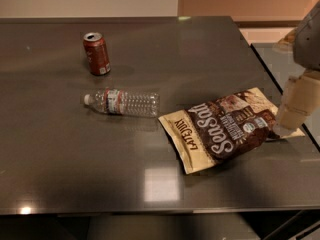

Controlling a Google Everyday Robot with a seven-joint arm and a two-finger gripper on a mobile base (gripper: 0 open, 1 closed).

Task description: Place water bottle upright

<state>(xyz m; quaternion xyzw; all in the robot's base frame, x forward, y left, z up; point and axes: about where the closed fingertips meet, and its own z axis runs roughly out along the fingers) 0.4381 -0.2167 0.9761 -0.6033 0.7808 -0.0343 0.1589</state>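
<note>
The water bottle [122, 103] lies on its side near the middle of the dark table [75, 164], white cap pointing left, label band near the neck. My gripper [292, 111] is at the right edge of the view, over the right end of the chip bag, well to the right of the bottle and apart from it. Nothing shows in its grasp.
A red soda can [96, 53] stands upright behind and left of the bottle. A brown and cream chip bag [225, 129] lies flat just right of the bottle's base. The table's right edge [280, 84] runs beside the gripper, with a second surface beyond it.
</note>
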